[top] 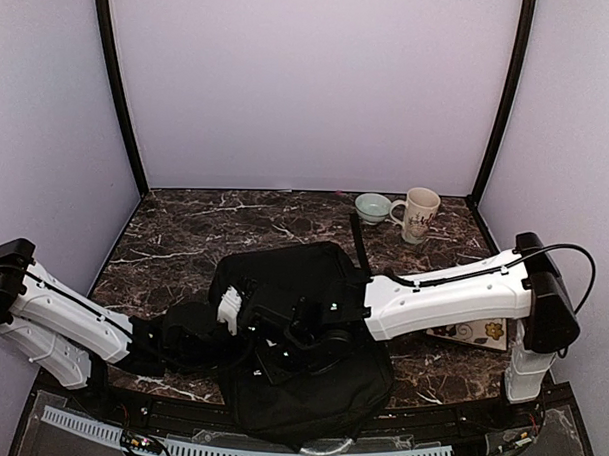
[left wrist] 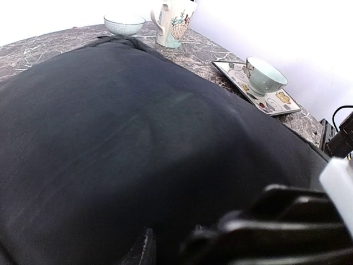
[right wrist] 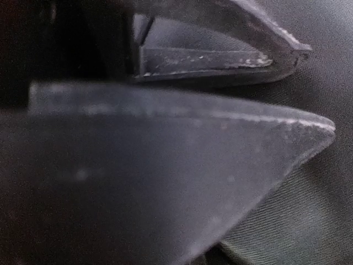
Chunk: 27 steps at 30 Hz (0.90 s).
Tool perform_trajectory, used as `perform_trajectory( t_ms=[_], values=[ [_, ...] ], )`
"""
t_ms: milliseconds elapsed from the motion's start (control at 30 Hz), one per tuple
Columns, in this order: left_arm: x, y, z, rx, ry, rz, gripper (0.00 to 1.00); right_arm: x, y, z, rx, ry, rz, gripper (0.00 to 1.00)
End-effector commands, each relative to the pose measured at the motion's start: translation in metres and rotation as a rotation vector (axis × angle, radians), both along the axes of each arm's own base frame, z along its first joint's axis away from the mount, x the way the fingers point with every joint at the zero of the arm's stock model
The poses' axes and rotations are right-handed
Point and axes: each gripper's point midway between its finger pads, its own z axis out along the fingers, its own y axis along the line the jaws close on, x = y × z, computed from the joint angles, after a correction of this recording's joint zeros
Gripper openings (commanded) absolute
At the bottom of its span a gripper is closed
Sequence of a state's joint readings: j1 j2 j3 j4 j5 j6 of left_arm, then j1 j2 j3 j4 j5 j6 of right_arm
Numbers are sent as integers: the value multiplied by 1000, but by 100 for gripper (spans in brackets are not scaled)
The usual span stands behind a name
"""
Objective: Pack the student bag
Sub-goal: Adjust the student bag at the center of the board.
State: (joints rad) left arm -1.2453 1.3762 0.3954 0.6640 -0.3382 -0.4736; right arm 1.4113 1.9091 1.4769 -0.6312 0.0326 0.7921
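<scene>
The student bag (top: pixel 309 388), black and soft, lies at the table's near middle with its strap (top: pixel 358 245) running toward the back. Its fabric (left wrist: pixel 127 138) fills the left wrist view. My left gripper (top: pixel 194 334) is at the bag's left edge, and dark fabric fills the narrow gap at its tips (left wrist: pixel 165 245). My right gripper (top: pixel 253 321) reaches over the bag's top from the right. In the right wrist view its two fingers (right wrist: pixel 317 88) stand close together over the bag's weave (right wrist: pixel 314 221). Whether anything is pinched between them is hidden.
A pale bowl (top: pixel 372 206) and a patterned mug (top: pixel 420 214) stand at the back right. A patterned square plate (left wrist: pixel 276 102) carrying a cup (left wrist: pixel 265 76) sits right of the bag, partly under my right arm. Purple walls enclose the table.
</scene>
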Motion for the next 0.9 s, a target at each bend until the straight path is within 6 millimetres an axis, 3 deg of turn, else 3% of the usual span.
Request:
perform_trajectory(
  t_ms=[0, 67, 333, 533, 600, 767, 867],
  values=[
    [-12, -2, -18, 61, 48, -55, 27, 0, 21, 5, 19, -85, -22, 13],
    [-11, -1, -18, 60, 47, -54, 27, 2, 20, 10, 27, -101, -31, 0],
    [-10, -1, -21, 71, 47, -45, 26, -12, 47, 70, 244, -138, 58, 0],
    [-9, 5, -14, 61, 32, -28, 26, -10, 56, 67, 245, -160, 63, 1],
    [-8, 8, -14, 62, 29, -20, 26, -19, 66, 67, 258, -145, 115, 6],
    [-8, 7, -15, 62, 30, -20, 26, -42, 88, 87, 307, -166, 210, 8],
    [-9, 5, -16, 61, 35, -25, 26, -46, 94, 99, 341, -167, 229, 10]
  ],
)
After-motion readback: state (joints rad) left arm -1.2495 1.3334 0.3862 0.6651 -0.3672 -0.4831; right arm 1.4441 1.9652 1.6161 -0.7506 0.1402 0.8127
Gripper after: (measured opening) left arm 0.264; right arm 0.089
